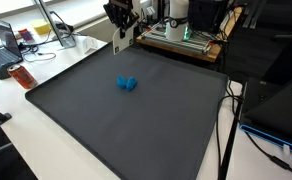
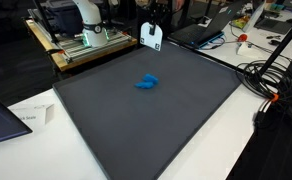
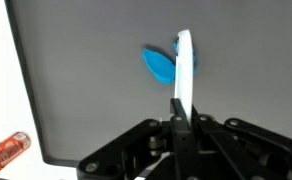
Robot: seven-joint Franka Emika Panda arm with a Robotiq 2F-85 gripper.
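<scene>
Gripper (image 3: pixel 178 122) with white card (image 3: pixel 185 65); blue object (image 3: pixel 158 64)

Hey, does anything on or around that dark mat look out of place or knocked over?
Nothing looks spilled or damaged. The blue object lies alone on the mat, and the gripper is shut on a white card. A red cylinder lies on its side beside the mat.

Pretty simple setup, a big dark grey mat (image 1: pixel 136 120) covers most of a white table (image 1: pixel 16 125), one small blue thing (image 1: pixel 127 84) sits on the mat well clear of its edges, and a red can (image 1: pixel 22 76) lies on the table beside the mat.
</scene>
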